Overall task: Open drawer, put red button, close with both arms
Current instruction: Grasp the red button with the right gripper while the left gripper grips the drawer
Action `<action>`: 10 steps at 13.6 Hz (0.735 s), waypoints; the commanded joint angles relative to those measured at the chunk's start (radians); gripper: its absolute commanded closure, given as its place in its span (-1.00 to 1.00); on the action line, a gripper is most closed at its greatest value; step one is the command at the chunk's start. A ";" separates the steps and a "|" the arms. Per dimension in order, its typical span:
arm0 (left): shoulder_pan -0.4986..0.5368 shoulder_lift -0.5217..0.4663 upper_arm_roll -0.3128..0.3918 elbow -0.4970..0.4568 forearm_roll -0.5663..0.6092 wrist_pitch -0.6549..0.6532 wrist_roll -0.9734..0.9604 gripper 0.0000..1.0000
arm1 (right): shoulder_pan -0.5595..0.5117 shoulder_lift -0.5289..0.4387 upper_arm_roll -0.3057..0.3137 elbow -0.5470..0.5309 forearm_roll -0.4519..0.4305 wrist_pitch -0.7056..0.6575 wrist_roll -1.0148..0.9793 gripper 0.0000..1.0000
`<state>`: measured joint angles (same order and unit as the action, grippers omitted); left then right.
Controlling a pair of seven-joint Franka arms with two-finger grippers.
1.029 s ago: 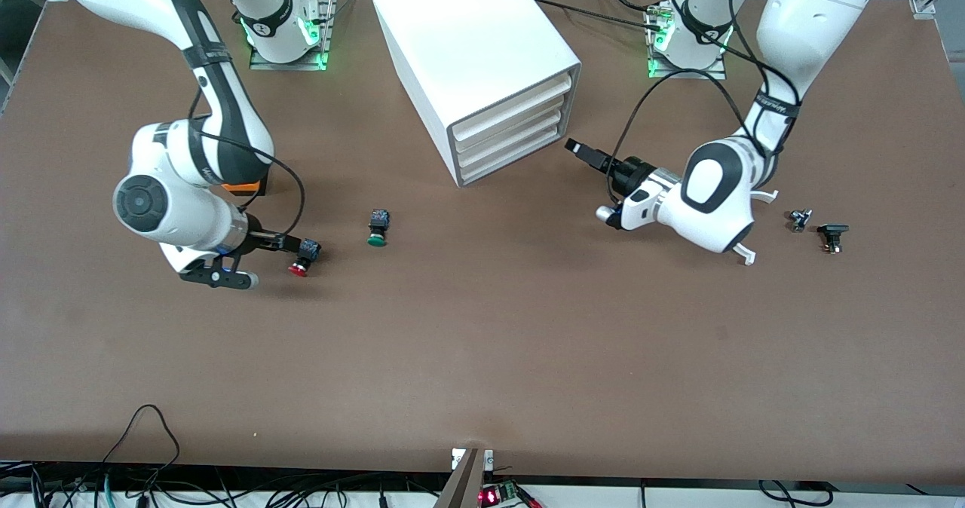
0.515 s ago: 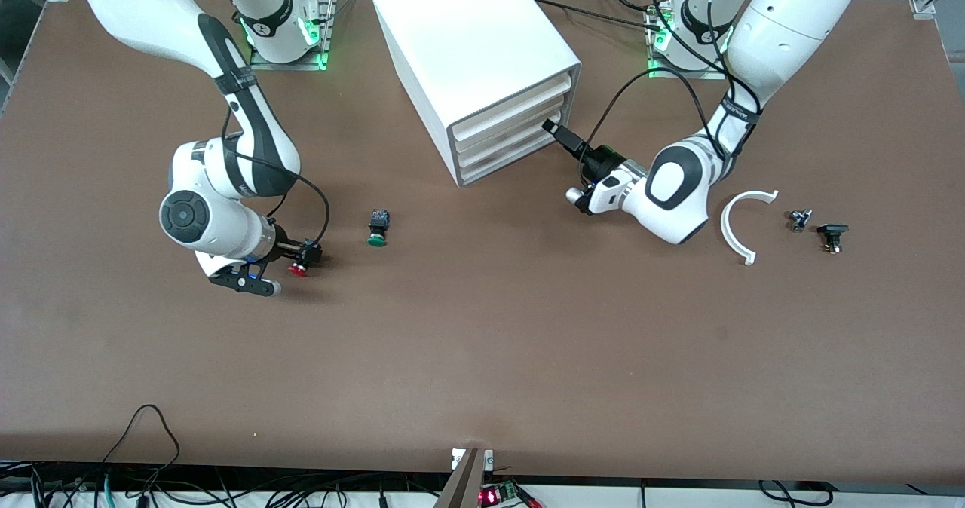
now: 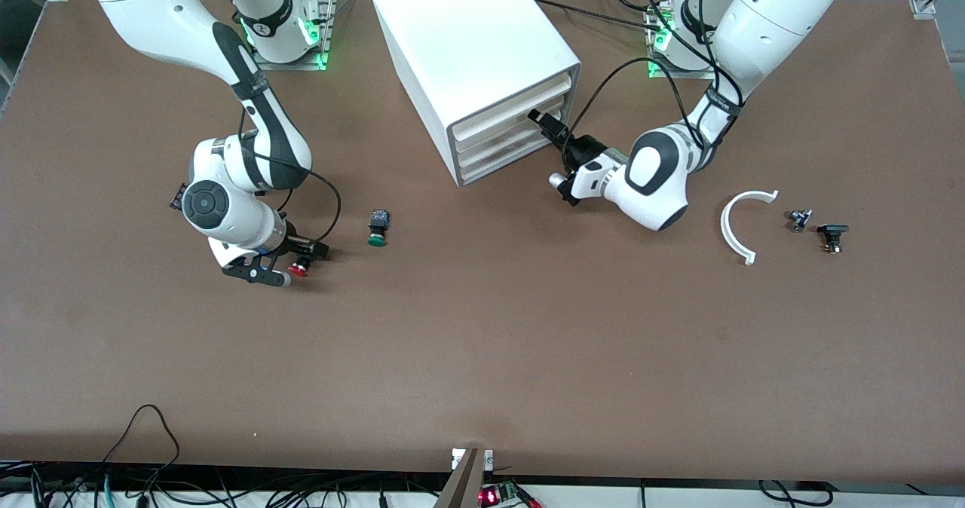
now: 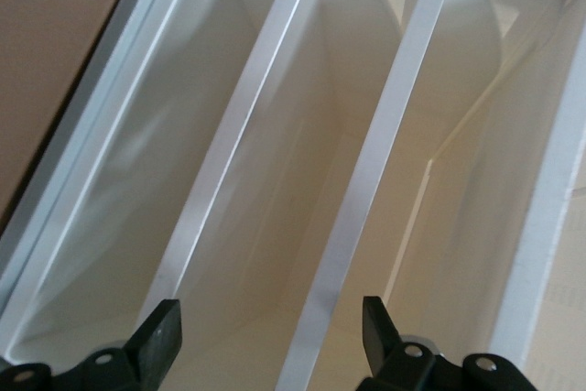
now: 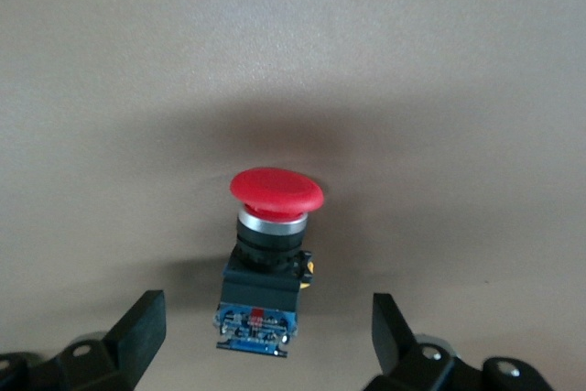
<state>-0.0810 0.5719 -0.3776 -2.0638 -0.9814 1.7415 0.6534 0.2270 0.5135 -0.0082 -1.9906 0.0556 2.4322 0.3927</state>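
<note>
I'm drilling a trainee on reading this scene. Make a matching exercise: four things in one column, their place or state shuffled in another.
1. red button
2. green button
3. left gripper
4. white curved piece

A. at the cabinet's drawer fronts, jaws open
B. between the right gripper's open jaws
C. on the table toward the left arm's end
D. on the table near the cabinet, ungrasped

Pairs: 1-B, 2-D, 3-A, 4-C

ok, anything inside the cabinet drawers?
Left wrist view looks straight at the drawer fronts of the cabinet; the trays are translucent white and nothing shows inside, though their depths stay hidden. The red button lies on the table between the right gripper's open fingers.
</note>
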 commanded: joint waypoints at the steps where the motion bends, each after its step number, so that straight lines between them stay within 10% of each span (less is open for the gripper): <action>1: -0.008 -0.061 0.000 -0.059 -0.028 0.026 0.029 -0.39 | 0.002 -0.007 0.004 -0.031 -0.017 0.031 0.005 -1.00; 4: -0.011 -0.066 -0.001 -0.068 -0.026 0.026 0.034 1.00 | 0.002 0.007 0.004 -0.030 -0.017 0.034 0.003 -0.98; 10: 0.098 -0.110 0.054 -0.029 -0.028 0.055 0.015 1.00 | 0.002 0.025 0.004 -0.020 -0.019 0.034 0.002 -0.34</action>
<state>-0.0382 0.5066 -0.3637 -2.0924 -1.0031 1.7591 0.6582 0.2273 0.5333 -0.0078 -2.0109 0.0547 2.4514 0.3920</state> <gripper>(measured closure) 0.811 0.163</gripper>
